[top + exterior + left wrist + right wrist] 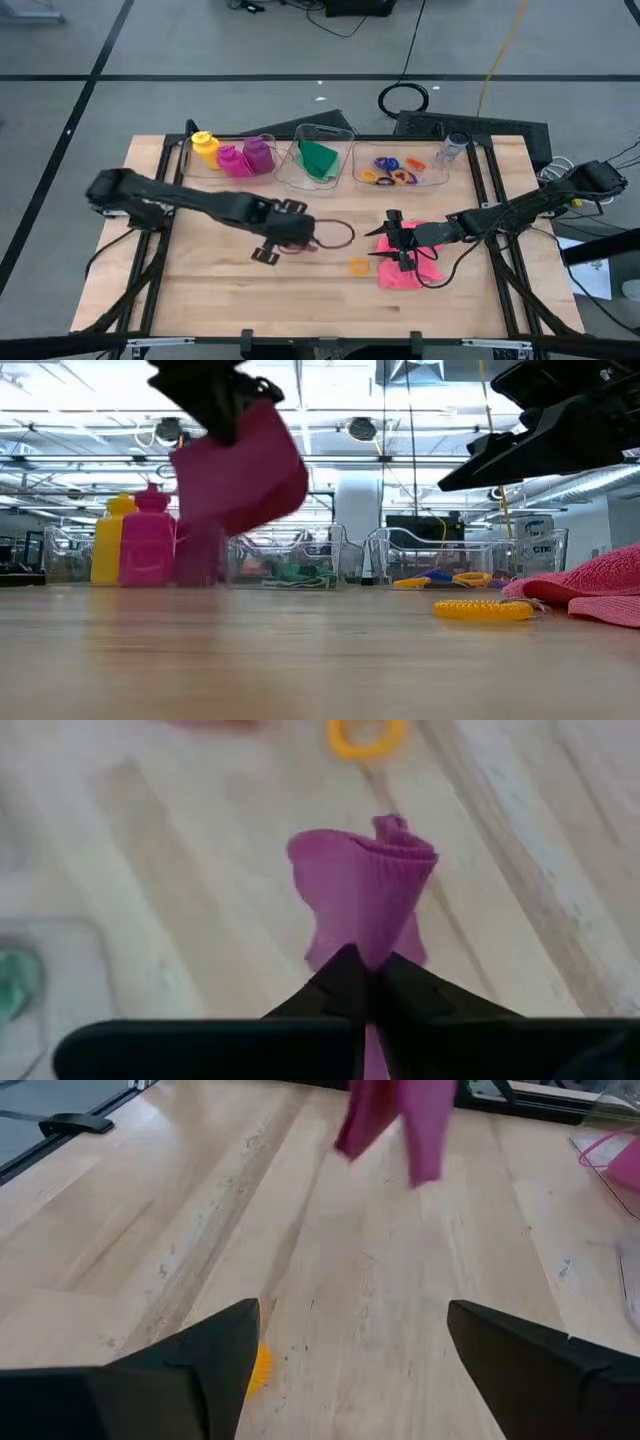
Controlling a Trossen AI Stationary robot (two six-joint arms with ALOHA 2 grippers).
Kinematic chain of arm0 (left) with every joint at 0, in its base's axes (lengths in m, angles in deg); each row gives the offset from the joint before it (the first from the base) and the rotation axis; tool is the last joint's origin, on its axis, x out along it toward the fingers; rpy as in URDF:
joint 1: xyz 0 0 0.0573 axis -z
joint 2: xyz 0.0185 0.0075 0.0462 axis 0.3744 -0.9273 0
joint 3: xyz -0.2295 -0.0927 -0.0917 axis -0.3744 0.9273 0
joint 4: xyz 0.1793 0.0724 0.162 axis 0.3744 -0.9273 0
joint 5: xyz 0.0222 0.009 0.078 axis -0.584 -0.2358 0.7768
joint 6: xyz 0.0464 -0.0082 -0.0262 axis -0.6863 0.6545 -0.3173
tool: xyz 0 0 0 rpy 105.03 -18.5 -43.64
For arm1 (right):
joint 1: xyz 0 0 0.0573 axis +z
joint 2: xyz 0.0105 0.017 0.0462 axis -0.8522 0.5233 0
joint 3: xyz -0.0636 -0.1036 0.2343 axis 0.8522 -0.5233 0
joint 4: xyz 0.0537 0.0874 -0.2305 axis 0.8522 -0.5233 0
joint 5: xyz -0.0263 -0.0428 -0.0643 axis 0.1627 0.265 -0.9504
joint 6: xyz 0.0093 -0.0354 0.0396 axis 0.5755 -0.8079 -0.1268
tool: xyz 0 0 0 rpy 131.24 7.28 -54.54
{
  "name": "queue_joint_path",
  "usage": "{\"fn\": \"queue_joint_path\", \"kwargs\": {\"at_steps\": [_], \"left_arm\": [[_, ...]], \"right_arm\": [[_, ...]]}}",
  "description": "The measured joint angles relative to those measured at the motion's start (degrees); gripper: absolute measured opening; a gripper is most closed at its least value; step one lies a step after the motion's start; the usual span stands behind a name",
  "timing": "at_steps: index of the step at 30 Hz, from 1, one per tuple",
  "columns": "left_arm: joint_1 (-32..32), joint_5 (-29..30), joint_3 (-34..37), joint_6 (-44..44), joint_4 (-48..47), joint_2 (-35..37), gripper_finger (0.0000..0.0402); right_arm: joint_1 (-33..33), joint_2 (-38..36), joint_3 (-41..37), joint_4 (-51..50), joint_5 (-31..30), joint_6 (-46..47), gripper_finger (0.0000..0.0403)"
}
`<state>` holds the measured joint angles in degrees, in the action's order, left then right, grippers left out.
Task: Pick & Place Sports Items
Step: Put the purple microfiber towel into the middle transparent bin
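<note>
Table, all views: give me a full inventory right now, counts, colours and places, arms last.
Bottles: three, one yellow, two magenta to purple, in the far-left clear bin.
Green cloth: one, in the middle bin.
Rings in bin: several, orange, yellow, blue and purple, exact count unclear, in the right bin.
Orange ring: one, loose on the table near the pink cloth.
Pink cloth: one, flat on the table under the right gripper.
Magenta cloth: one, lifted off the table, hanging from the left gripper.
Clear bins: three, in a row along the far edge.
Left gripper: shut on the magenta cloth, mid-table.
Right gripper: open, above the pink cloth, holding nothing.
</note>
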<state>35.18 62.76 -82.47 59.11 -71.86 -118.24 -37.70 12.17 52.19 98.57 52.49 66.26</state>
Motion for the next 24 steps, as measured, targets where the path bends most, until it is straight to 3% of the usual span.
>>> {"fn": "queue_joint_path", "kwargs": {"at_steps": [6, 9, 16, 24], "left_arm": [[-6.08, -3.05, -0.07, 0.13, -1.75, 3.42, 0.0001], [-11.08, -6.08, -0.07, -0.23, -2.35, 4.37, 0.0001], [-23.97, -6.88, -3.33, -6.57, -1.25, 4.0, 0.0], [-37.79, -22.08, -12.12, -5.34, 1.96, 3.81, 0.0]], "right_arm": [[0.0, 0.0, 0.0, 0.2, -0.02, 0.0, 0.0242], [0.0, 0.0, 0.0, 1.22, -0.02, -0.02, 0.0242], [0.0, 0.0, 0.0, 2.56, -0.02, -0.63, 0.0242], [0.0, 0.0, 0.0, 2.56, -0.02, -0.63, 0.0242]]}}
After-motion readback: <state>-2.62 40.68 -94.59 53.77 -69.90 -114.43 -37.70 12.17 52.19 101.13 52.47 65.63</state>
